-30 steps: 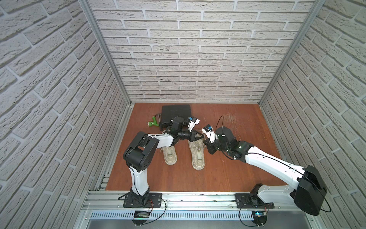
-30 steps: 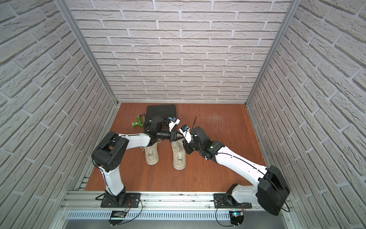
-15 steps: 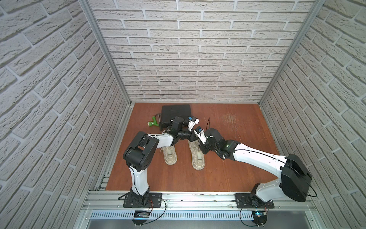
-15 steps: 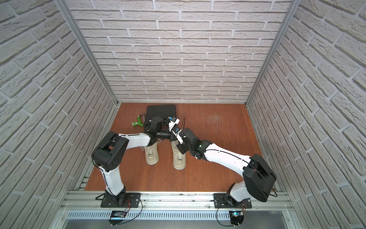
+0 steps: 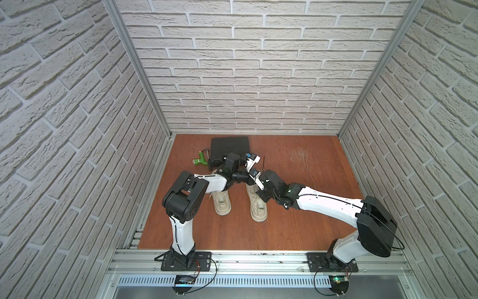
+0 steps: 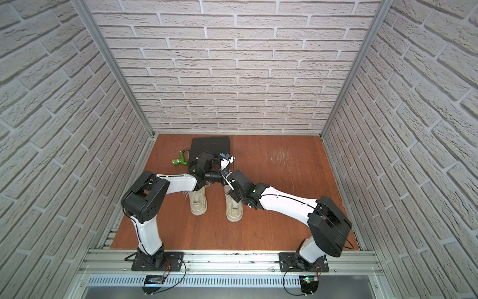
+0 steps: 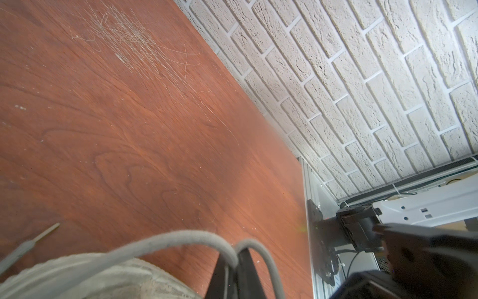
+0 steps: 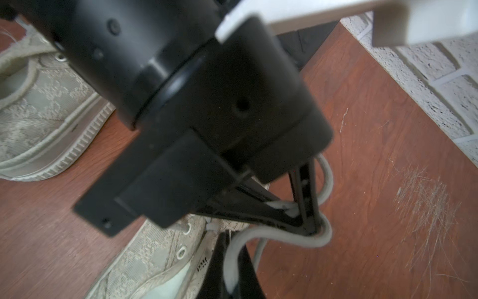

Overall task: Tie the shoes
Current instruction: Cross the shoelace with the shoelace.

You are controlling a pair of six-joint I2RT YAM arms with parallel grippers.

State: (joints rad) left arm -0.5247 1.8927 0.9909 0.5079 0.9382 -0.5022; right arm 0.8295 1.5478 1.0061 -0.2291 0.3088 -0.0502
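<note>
The shoes are two beige sneakers standing side by side, heels toward the front rail: the left shoe and the right shoe. Both grippers meet above the laced end of the right shoe. My left gripper is shut on a loop of cream lace. My right gripper is shut on another stretch of the same lace, which curls round the left gripper's fingers. The left gripper's black body blocks much of the right wrist view.
A black case lies at the back of the wooden table, with a green-handled tool to its left. A scratched patch marks the back right. Brick walls close three sides, and an aluminium rail runs along the front.
My right gripper has swung left, from beside the right shoe to right up against the left gripper. The left arm has stayed put.
</note>
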